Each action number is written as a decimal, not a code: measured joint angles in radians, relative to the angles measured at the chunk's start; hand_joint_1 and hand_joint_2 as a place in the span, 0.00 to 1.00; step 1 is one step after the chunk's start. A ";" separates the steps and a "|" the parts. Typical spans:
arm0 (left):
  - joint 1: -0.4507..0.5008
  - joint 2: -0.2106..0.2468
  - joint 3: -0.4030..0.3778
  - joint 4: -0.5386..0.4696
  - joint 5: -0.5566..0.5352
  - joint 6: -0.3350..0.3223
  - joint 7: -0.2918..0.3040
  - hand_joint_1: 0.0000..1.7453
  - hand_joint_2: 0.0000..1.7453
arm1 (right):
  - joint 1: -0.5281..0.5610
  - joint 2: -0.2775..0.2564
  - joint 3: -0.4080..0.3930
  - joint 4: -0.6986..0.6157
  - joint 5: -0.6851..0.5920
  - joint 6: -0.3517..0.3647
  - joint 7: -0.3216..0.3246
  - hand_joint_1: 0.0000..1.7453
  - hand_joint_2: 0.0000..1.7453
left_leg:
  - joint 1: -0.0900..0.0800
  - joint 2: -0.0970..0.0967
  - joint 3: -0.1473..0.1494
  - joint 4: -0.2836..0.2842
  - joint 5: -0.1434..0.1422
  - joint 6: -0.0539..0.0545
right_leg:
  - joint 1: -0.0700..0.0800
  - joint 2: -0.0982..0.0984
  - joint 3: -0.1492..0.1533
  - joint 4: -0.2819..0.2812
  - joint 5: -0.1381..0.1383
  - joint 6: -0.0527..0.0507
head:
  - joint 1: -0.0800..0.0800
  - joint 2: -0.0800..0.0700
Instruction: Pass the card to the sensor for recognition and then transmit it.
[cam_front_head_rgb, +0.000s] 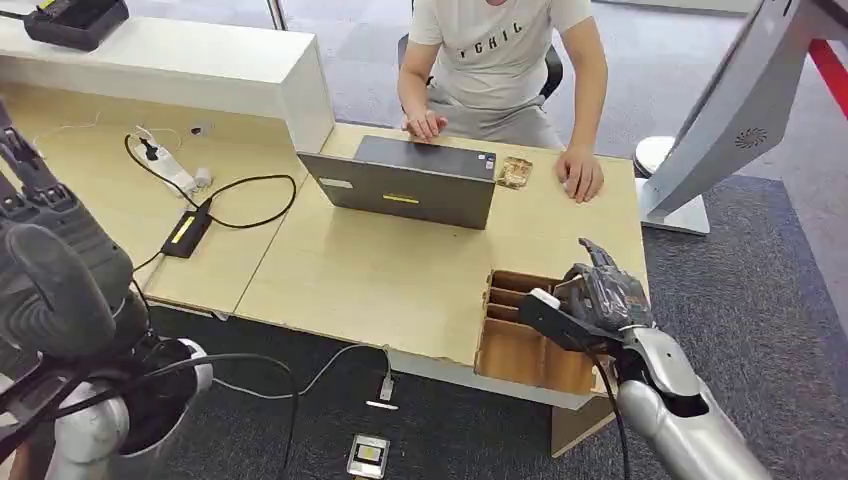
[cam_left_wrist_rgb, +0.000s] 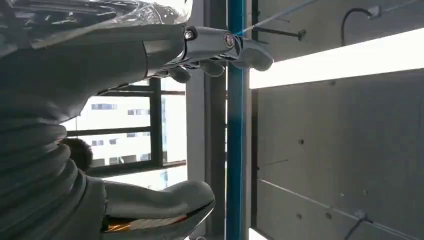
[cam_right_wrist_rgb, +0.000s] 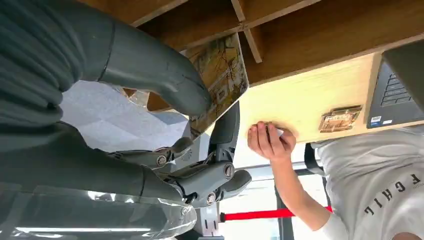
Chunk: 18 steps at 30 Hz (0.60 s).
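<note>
While pinched by right robot hand (cam_right_wrist_rgb: 165, 125), card (cam_right_wrist_rgb: 220, 80) shows brown-gold print, left robot hand (cam_left_wrist_rgb: 150, 125) loosely spread, empty.

The person's (cam_front_head_rgb: 497, 60) head was cut off by the head view's upper edge. The patterned card (cam_right_wrist_rgb: 220, 80) in the right hand (cam_front_head_rgb: 600, 295) was partly covered by the thick grey thumb (cam_right_wrist_rgb: 150, 65); its print was too blurred to read. The left hand (cam_front_head_rgb: 55, 270) was cropped at the frame edge.
</note>
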 joint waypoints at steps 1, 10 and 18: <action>-0.003 0.001 -0.001 0.000 -0.002 0.009 0.002 0.00 1.00 | 0.000 0.000 0.000 0.000 0.000 -0.003 0.000 1.00 1.00 | 0.000 0.000 0.000 0.000 0.000 0.000 | 0.000 0.000 0.000 0.000 0.000 0.000 | 0.000 0.000; -0.007 0.006 -0.011 -0.008 -0.016 0.038 0.009 0.00 1.00 | -0.006 -0.002 -0.002 -0.002 0.003 -0.080 0.017 1.00 1.00 | 0.000 0.000 0.000 0.000 0.000 0.000 | 0.000 0.000 0.000 0.000 0.000 0.000 | 0.000 0.000; -0.002 0.007 -0.017 -0.009 -0.018 0.039 0.013 0.00 1.00 | -0.011 -0.017 -0.024 -0.030 0.027 -0.154 0.040 1.00 1.00 | 0.000 0.000 0.000 0.000 0.000 0.000 | 0.000 0.000 0.000 0.000 0.000 0.000 | 0.000 0.000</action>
